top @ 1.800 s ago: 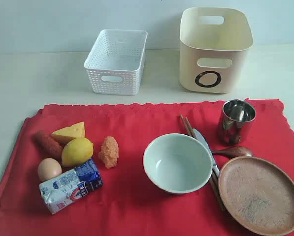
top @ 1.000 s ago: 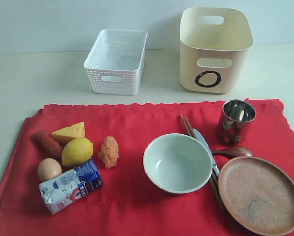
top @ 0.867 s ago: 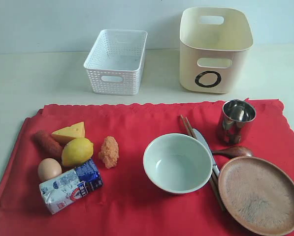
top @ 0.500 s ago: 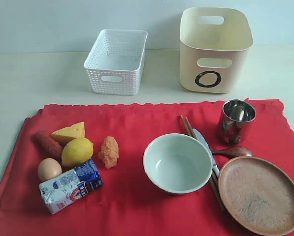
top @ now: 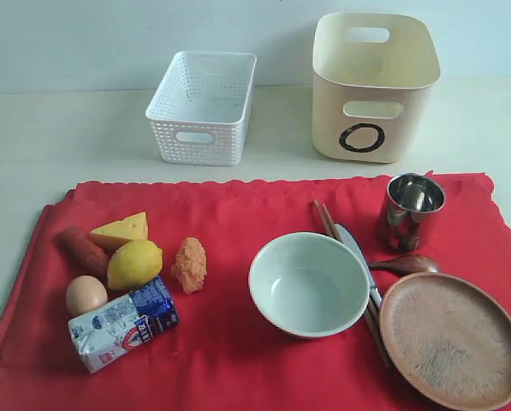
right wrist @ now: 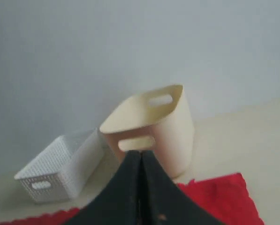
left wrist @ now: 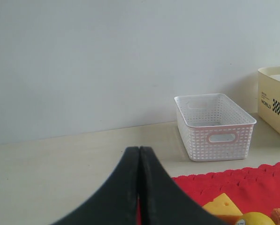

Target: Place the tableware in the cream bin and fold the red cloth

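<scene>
Tabletop (top: 67, 137): pale, everything sits on it.
Cloth (top: 229, 360): spread flat across the near half, unfolded, scalloped far edge. Carries all the food and tableware.
Bin (top: 409, 128): far right, upright, off the cloth, just past its far edge. None of the tableware is in it.
White basket (top: 199, 150): far side, left of the bin, well apart from it, also off the cloth.
Plate (top: 452, 342): near right corner of the cloth, flat.
Bowl (top: 308, 284): mid-right on the cloth, upright, just left of the plate.
Cup (top: 409, 210): upright near the cloth's far right edge, in front of the bin.
Milk carton (top: 122, 324): lying on its side, near left.
Food cluster on the left: lemon (top: 135, 263), cheese (top: 122, 229), sausage (top: 82, 250), egg (top: 86, 295). A crumbed orange piece (top: 189, 264) sits just right of the lemon.
Chopsticks (top: 326, 220): run diagonally past the bowl's right side, toward the plate.
Knife (top: 352, 242): lies alongside the chopsticks, between bowl and plate.
Spoon (top: 405, 264): between cup and plate, handle pointing at the knife.
Left end effector (left wrist: 139, 154): fingers together, holding nothing, raised, facing the basket.
Right end effector (right wrist: 140, 154): fingers together, holding nothing, facing the bin.
</scene>
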Action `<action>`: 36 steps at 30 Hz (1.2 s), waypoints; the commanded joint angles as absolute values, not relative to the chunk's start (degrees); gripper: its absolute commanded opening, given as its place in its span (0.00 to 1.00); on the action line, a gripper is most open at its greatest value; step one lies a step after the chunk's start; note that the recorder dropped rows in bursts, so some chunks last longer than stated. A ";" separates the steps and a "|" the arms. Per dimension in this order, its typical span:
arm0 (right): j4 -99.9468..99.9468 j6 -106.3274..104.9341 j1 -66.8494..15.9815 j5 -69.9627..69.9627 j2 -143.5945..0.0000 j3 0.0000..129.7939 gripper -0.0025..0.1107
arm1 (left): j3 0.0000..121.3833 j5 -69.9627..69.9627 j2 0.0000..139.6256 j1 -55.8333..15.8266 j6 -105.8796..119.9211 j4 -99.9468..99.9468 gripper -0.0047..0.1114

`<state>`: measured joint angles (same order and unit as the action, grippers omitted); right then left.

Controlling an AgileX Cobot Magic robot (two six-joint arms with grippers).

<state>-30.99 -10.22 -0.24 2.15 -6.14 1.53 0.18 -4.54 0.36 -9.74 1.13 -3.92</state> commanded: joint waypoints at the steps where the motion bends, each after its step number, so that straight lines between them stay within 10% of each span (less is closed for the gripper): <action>1: -31.31 -11.97 -1.91 3.14 -18.96 4.12 0.02 | 0.00 -4.61 0.00 -10.00 0.71 -3.91 0.04; 14: -30.97 -17.92 -22.03 1.72 -59.67 19.76 0.02 | 0.00 -4.61 0.00 -10.00 0.71 -3.91 0.04; 36: -30.97 -25.87 -45.78 7.82 -85.94 40.18 0.02 | 0.00 -4.61 0.00 -10.00 0.71 -3.91 0.04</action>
